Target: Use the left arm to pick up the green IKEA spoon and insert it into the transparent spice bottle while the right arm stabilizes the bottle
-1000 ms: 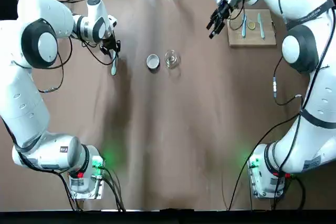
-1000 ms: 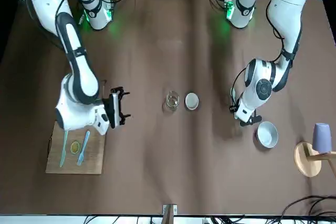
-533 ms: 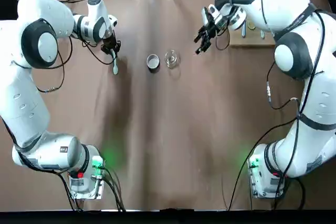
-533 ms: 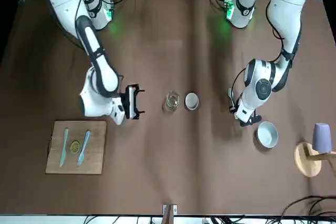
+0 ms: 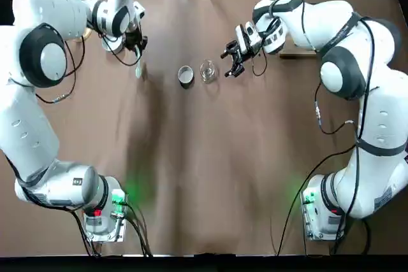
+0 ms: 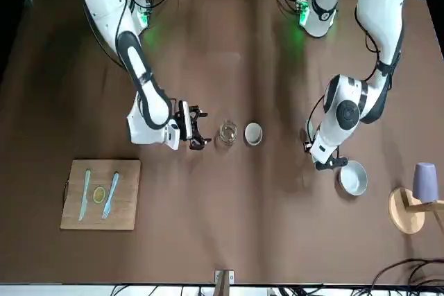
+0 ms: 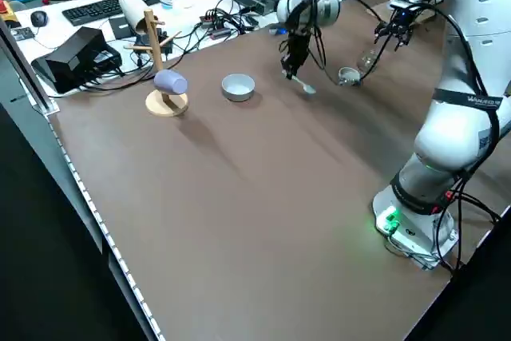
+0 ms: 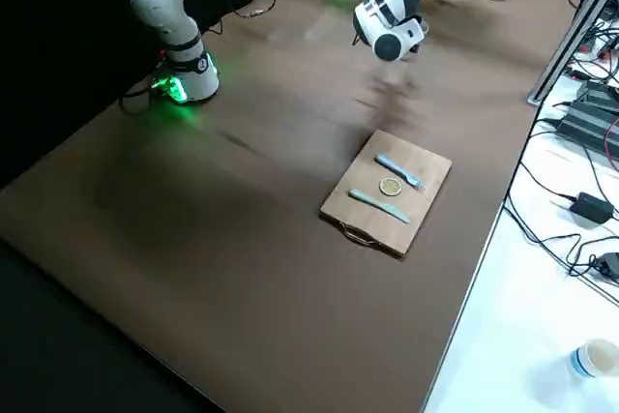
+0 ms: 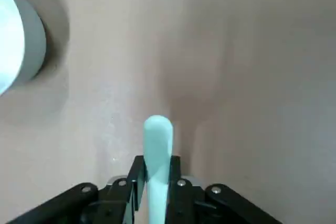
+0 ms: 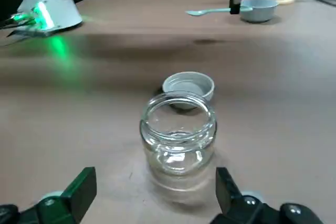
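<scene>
Jaws (image 10: 156,195) of the right arm stand wide before the clear jar (image 10: 178,135); left jaws (image 9: 157,190) grip the green spoon (image 9: 157,156).

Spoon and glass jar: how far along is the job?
Done: the left gripper grips the green spoon, off to the jar's side. In hand: the right gripper, open, faces the glass jar. Left: steadying the jar and inserting the spoon.

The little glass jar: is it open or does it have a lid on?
Open: the glass jar stands upright with its mouth uncovered, showing no lid over the rim.
</scene>
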